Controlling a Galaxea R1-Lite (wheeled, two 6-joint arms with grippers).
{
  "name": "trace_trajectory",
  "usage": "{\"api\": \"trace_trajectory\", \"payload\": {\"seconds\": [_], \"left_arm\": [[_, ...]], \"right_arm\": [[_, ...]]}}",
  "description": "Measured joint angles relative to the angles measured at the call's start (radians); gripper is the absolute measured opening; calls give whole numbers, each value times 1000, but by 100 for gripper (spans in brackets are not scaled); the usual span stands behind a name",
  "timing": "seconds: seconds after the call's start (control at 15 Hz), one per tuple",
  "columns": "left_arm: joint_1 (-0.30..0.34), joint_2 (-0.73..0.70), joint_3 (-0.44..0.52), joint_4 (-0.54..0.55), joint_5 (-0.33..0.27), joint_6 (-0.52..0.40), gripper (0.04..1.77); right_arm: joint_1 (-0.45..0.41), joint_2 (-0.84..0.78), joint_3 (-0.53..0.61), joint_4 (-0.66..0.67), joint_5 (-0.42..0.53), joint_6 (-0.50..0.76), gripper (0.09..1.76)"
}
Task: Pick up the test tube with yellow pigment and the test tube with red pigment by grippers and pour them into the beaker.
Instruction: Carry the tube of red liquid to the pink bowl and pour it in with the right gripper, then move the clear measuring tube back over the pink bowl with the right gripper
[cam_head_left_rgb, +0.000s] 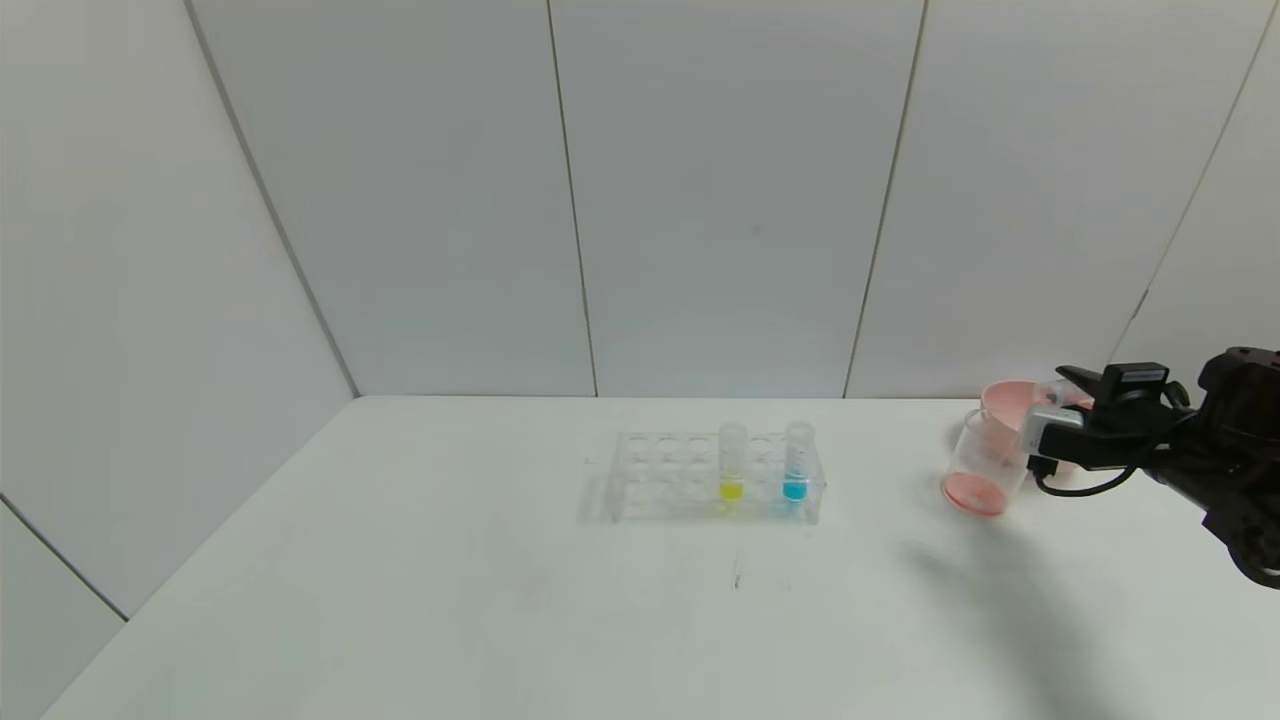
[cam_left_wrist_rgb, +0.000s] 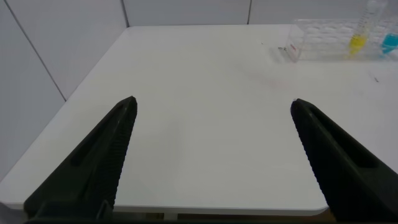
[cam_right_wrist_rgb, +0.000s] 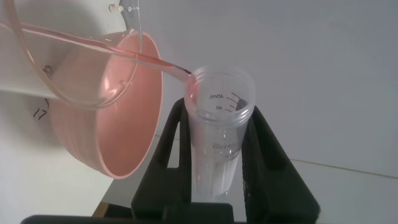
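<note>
Pouring: the right hand (cam_head_left_rgb: 1050, 440) gripped the red tube (cam_right_wrist_rgb: 217, 130), tipped mouth-first over the beaker (cam_head_left_rgb: 985, 465), a thin red stream running onto the beaker's rim.
Beaker: on the worktop (cam_head_left_rgb: 500, 600) at the right, just in front of a pink bowl (cam_head_left_rgb: 1005, 400), reddish liquid at its bottom.
Yellow tube: (cam_head_left_rgb: 732, 462) upright in the clear rack (cam_head_left_rgb: 705, 478) mid-worktop, beside a blue tube (cam_head_left_rgb: 797, 462).
Left hand: (cam_left_wrist_rgb: 211, 155) open, well apart from the rack.
</note>
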Motion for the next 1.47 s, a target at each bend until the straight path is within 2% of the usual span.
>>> {"api": "trace_trajectory", "payload": {"seconds": [1.47], "left_arm": [[0, 0, 0, 0, 0, 0, 176]], "right_arm": [[17, 11, -47, -7, -9, -107, 52]]}}
